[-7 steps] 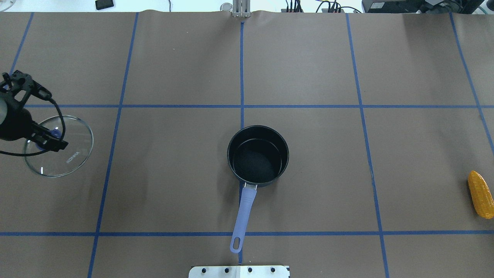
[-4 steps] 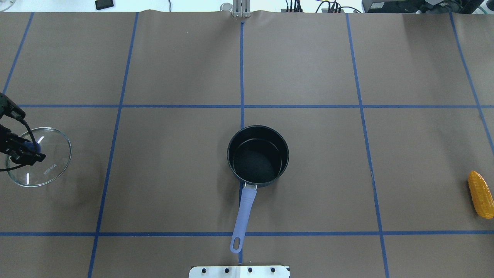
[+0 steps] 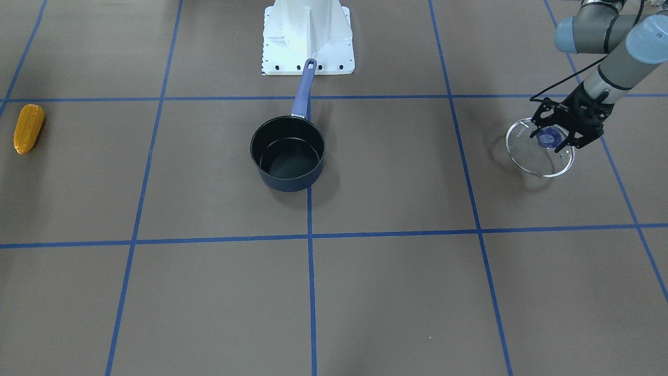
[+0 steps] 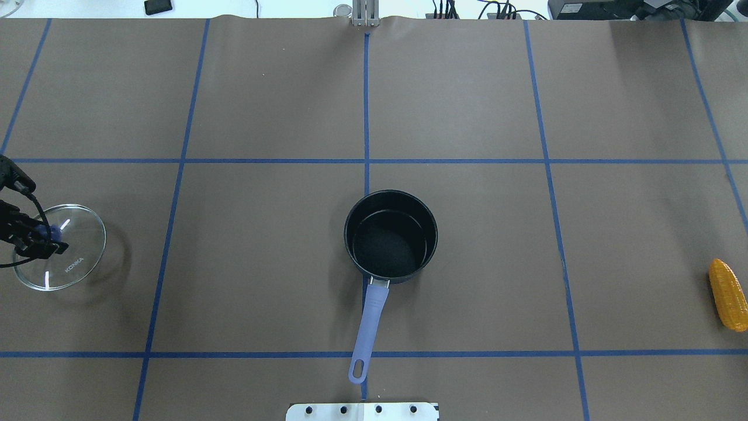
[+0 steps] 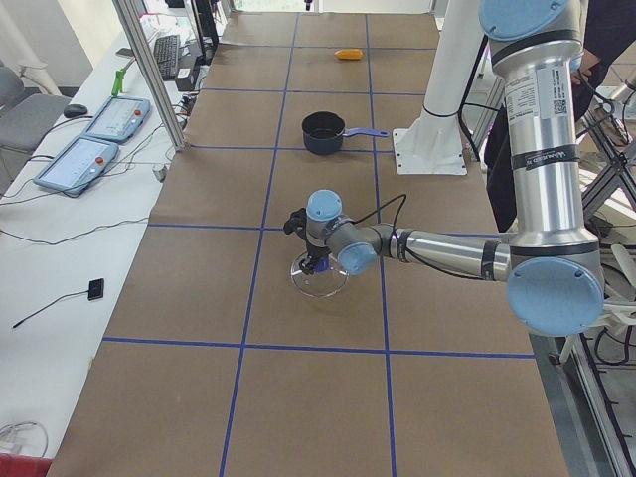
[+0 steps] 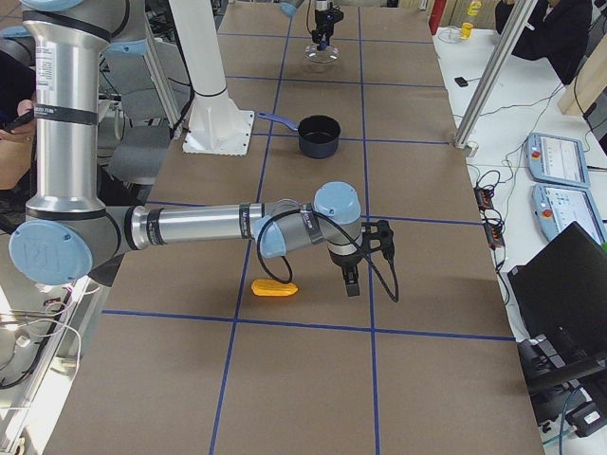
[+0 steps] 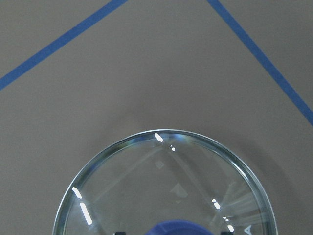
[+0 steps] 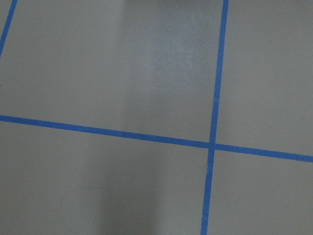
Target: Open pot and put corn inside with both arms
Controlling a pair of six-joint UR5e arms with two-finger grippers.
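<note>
1. The left arm (image 5: 447, 248) has carried the glass lid (image 4: 76, 257) further out toward the table's (image 4: 263, 263) left end and lower than a moment ago. The left gripper (image 3: 553, 138) is clamped on its blue knob.
2. The right arm (image 6: 199, 227) hangs still, with the right gripper (image 6: 350, 282) well above the table near the corn (image 4: 727, 295). It's open and empty.
3. The pot (image 3: 289, 183) hasn't moved. It sits uncovered mid-table, handle toward the white base (image 3: 308, 36).
4. The corn lies at the right end, well apart from the pot.
</note>
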